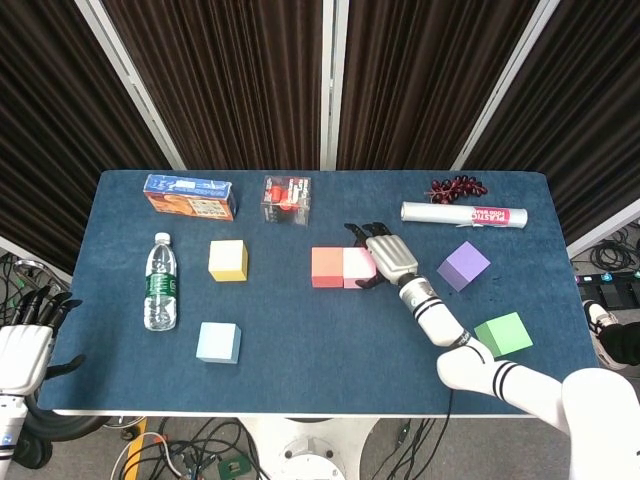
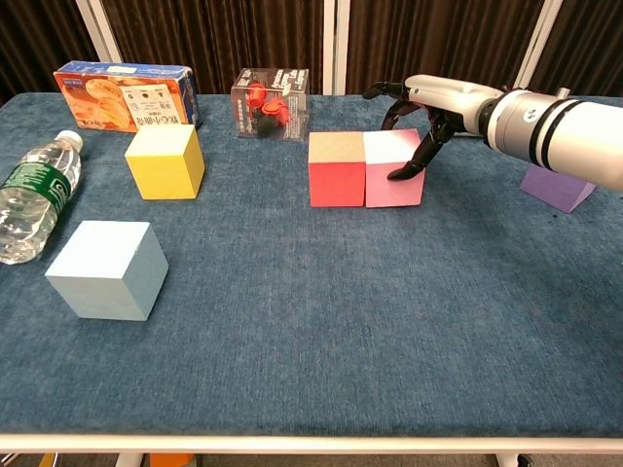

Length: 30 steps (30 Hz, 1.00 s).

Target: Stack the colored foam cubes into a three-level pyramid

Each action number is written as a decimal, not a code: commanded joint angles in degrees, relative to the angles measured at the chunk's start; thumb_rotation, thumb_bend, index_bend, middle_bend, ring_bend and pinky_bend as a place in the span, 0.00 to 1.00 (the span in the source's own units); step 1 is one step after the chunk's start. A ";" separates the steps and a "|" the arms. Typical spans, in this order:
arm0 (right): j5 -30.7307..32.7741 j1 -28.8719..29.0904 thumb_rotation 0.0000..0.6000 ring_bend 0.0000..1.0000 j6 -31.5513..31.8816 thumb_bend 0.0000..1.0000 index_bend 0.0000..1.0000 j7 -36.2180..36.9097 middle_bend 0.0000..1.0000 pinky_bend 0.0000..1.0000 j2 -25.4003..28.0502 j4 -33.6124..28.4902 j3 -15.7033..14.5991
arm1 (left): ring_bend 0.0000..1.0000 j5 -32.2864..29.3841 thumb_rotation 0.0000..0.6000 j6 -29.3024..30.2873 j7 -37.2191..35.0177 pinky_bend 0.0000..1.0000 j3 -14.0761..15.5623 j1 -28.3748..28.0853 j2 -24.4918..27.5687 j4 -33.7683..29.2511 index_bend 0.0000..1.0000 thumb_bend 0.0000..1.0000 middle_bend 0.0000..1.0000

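Cubes (handling): foam by the task's wording, so probably light, slightly yielding and matte enough not to slip; take each by two opposite flat faces, squeezing gently so the sides do not dent.
Red cube (image 1: 326, 267): centre of the table (image 1: 300, 340), sharp-edged, flat-faced, touching the pink cube (image 1: 358, 266) at its 3 o'clock side; the pair forms a flush row.
Right hand (image 1: 385, 255): laid over the pink cube's 3 o'clock side, dark fingers (image 2: 407, 170) behind its back face, thumb against its front face; it touches and presses but does not lift, and the cube is between its thumb and fingers.
Left hand (image 1: 22, 345): off the table edge at 8 o'clock, fingers spread, holding nothing.
Yellow cube (image 1: 228, 260): at 9 o'clock from the pair, well apart, free on all sides.
Pale blue cube (image 1: 218, 342): at 7 o'clock, near the front edge.
Purple cube (image 1: 463, 266): at 3 o'clock, turned corner-on.
Green cube (image 1: 502, 334): at 4 o'clock, beside the right forearm.
Table surface: dark blue napped cloth, likely to drag on a cube that is slid.
Other items: clear ribbed water bottle (image 1: 160, 282) lying at 9 o'clock; orange carton (image 1: 189, 196) and clear plastic box (image 1: 286, 199) at 11 to 12 o'clock; rolled plastic wrap (image 1: 463, 214) and dark grapes (image 1: 456, 187) at 2 o'clock.
Stage (judgement): base row begun; no cube stacked yet.
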 commanded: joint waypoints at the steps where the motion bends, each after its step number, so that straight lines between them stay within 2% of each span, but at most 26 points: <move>1: -0.07 -0.02 1.00 0.06 -0.06 0.15 0.00 0.02 0.40 0.00 0.05 0.06 -0.09 | 0.05 -0.02 1.00 -0.07 0.09 0.08 0.01 -0.02 0.00 -0.04 0.21 0.00 0.15; 20: -0.65 0.43 1.00 0.06 -0.61 0.15 0.00 1.28 0.40 0.00 -1.07 2.07 -0.16 | 0.05 -0.26 1.00 -0.25 0.56 0.08 -0.10 -0.13 0.22 -0.52 0.21 0.00 0.15; 30: -0.61 0.72 1.00 0.04 -1.00 0.15 0.00 1.53 0.36 0.00 -1.16 2.05 0.02 | 0.05 -0.15 1.00 -0.11 0.42 0.08 -0.06 -0.08 0.14 -0.35 0.21 0.00 0.15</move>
